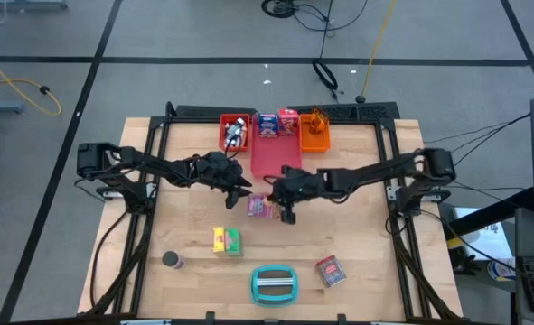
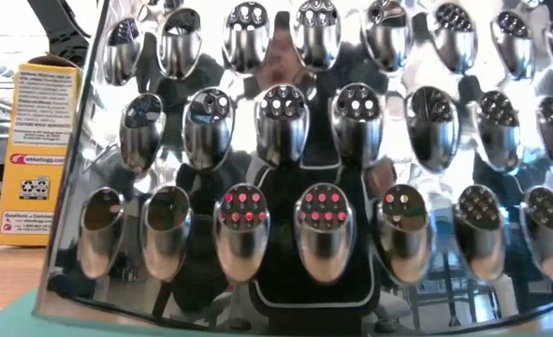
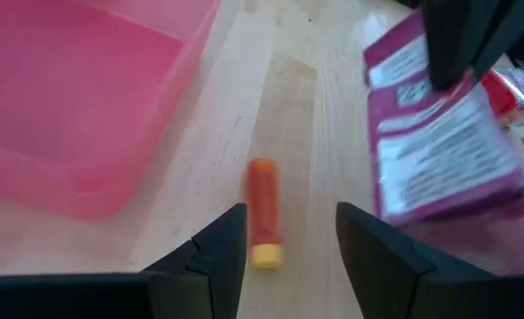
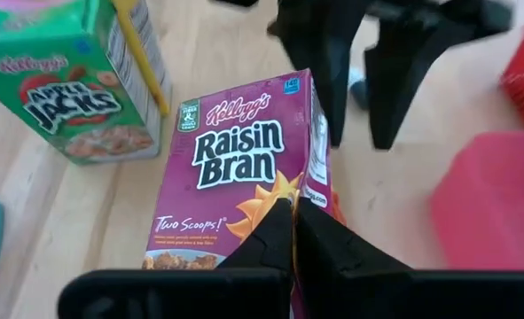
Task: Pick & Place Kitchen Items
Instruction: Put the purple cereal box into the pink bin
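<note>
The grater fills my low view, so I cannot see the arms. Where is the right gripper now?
Observer: The right gripper is shut, with its tips over the front face of the purple cereal box near the middle of the table.
Operator: And what is the left one doing?
Observer: The left gripper is open and faces a small orange tube, which lies on the wood beside the pink tray.
Operator: Is anything near the purple box?
Observer: Yes, a green cereal box lies near it.
</note>
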{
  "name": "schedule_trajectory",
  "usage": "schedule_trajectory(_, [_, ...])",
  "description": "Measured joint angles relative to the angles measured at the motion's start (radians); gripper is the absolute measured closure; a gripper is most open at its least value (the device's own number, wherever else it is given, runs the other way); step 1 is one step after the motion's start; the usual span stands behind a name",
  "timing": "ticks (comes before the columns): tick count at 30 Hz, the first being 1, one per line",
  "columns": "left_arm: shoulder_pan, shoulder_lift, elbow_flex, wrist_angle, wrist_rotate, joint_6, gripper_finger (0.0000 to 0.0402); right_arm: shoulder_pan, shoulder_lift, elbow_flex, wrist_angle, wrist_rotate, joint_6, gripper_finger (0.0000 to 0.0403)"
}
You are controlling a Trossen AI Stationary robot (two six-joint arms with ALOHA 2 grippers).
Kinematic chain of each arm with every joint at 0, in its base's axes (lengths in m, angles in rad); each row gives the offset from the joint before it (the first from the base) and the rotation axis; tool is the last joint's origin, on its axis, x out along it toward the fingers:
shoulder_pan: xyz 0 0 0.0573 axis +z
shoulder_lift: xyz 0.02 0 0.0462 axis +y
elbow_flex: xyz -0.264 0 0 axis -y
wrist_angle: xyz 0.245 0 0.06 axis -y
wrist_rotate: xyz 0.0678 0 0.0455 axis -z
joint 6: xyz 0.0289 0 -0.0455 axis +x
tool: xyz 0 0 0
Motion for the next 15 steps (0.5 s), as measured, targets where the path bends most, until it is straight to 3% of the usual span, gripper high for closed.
schedule_trajectory(4, [0.006,0.000,0.000,0.013,-0.004,0.000,0.0227,-0.007,-0.061,0.001,-0.031,0.022,-0.029,0.0402])
schedule_trajectory(15, [0.013,0.000,0.000,0.019,-0.006,0.000,0.0227,-0.021,-0.182,-0.076,0.038,0.318,-0.057,0.0403])
